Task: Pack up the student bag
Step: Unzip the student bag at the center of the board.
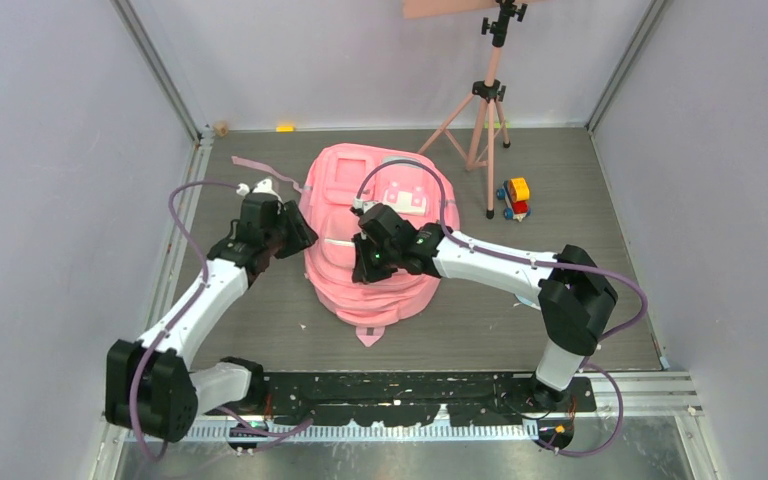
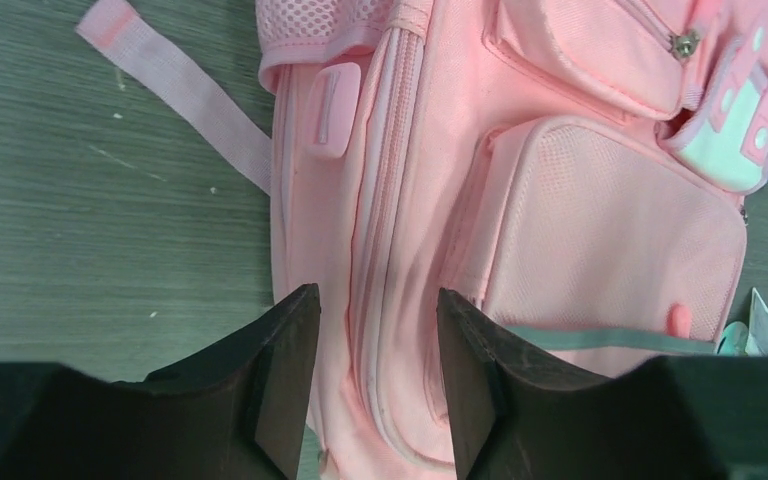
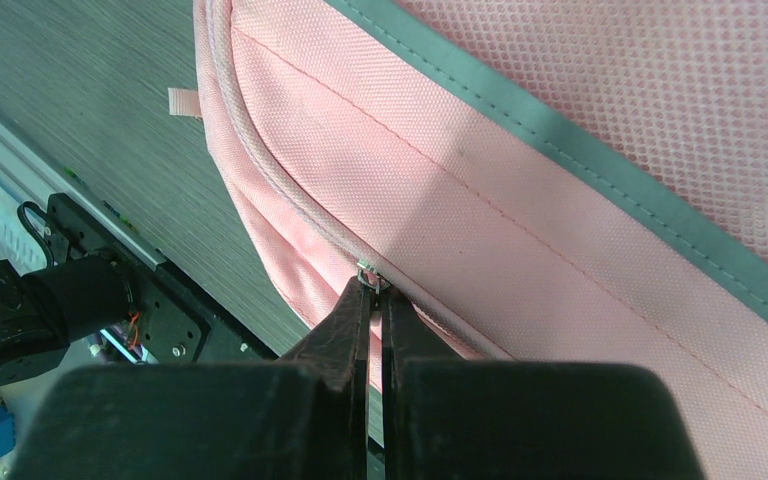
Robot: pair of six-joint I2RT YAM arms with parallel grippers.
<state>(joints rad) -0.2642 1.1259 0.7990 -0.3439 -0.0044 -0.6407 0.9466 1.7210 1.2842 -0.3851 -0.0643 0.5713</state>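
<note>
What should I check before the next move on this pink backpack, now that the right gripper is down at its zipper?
1. Right gripper shut on the zipper pull: ok.
2. Left gripper bracing the student bag: not ok, jaws open astride its side seam, gripping nothing.
3. Main compartment open enough to load: cannot tell.
4. Student bag lying flat on the table: ok.
5. Toy vehicle packed: not ok, it sits on the table beside the tripod.
</note>
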